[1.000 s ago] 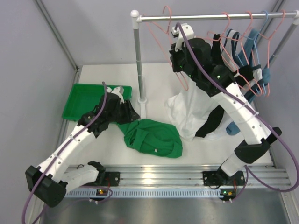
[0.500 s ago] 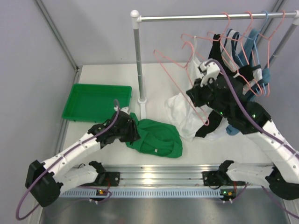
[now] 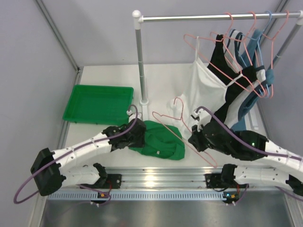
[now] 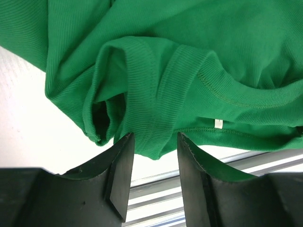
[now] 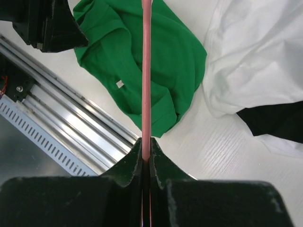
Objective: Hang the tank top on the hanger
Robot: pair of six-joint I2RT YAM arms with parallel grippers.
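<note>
**Hanger in gripper, tank top not yet on it**

Progress: early. The tank top (image 3: 158, 142) lies crumpled on the white surface (image 3: 165, 78), close to the near edge, in front of the rack pole (image 3: 140, 61). No part of it is threaded on the hanger (image 5: 146, 66).

Right gripper (image 5: 146, 144): pressed together on the salmon wire, pinching one straight side of the hanger. The hanger is held low and tilted above the tank top's right side, hook pointing up. I can't tell whether the wire touches the cloth.

Left gripper (image 4: 155, 139): spread, down at the tank top's left edge. A ribbed band of the fabric runs between the two fingers; nothing is clamped.

Left to do, as I judge it: close on that band, lift an opening, feed the hanger arm through one strap, then the other.

Surroundings: a green tray (image 3: 97, 104) sits back left, right next to the tank top. The rack rail (image 3: 213, 17) carries more pink hangers, a blue one, a white top (image 3: 203, 90) and a black top (image 3: 221, 59). The white top's hem lies just beside the tank top, a snag risk. Plain grey walls on three sides; an aluminium rail (image 3: 156, 177) runs along the front.
</note>
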